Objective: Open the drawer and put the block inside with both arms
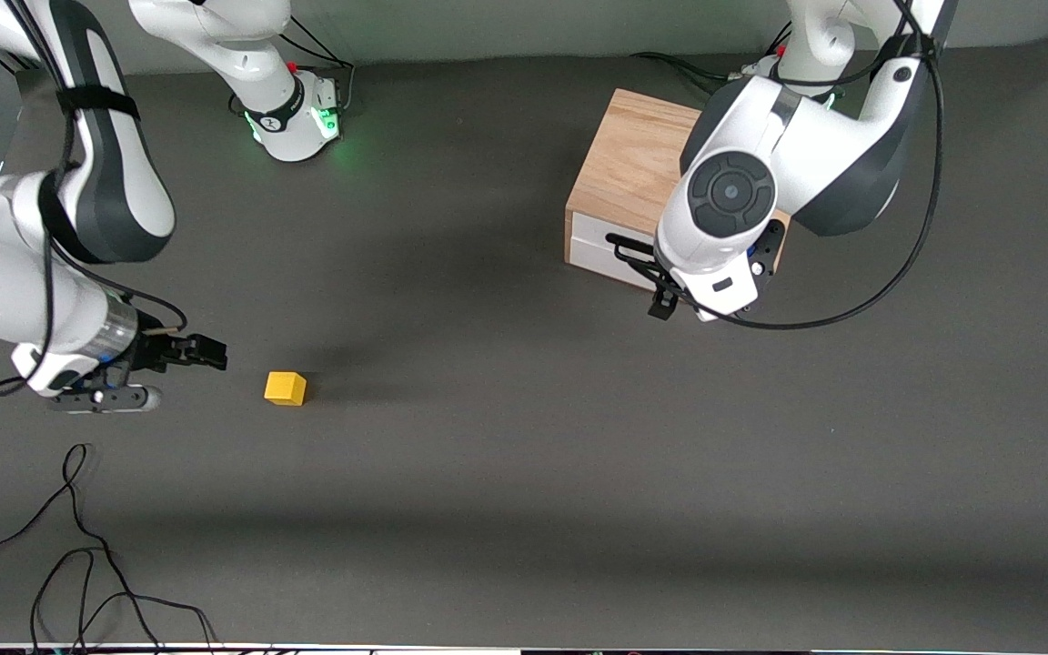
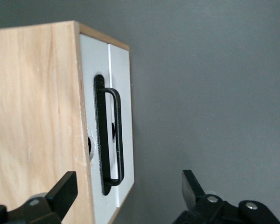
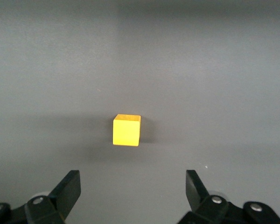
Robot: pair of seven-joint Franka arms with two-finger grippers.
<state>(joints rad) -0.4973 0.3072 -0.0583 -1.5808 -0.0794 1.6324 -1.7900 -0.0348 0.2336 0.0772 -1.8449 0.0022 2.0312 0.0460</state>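
The light oak box (image 1: 638, 164) stands toward the left arm's end of the table. Its drawer's white front (image 1: 599, 252) is shut, with the black wire handle (image 1: 626, 250) on it. My left gripper (image 1: 670, 298) hovers just in front of the drawer, open and empty. In the left wrist view (image 2: 128, 191) the jaws straddle the front edge, with the handle (image 2: 113, 135) a little ahead of them. The yellow block (image 1: 285, 388) sits on the mat toward the right arm's end. My right gripper (image 1: 207, 353) is open high above it, off to one side. The block (image 3: 126, 130) lies ahead of the open right gripper (image 3: 133, 189).
The dark grey mat (image 1: 524, 473) covers the table. Loose black cables (image 1: 78, 546) lie nearer the front camera than the right gripper. The right arm's base (image 1: 295, 118) with a green light stands at the table's robot side.
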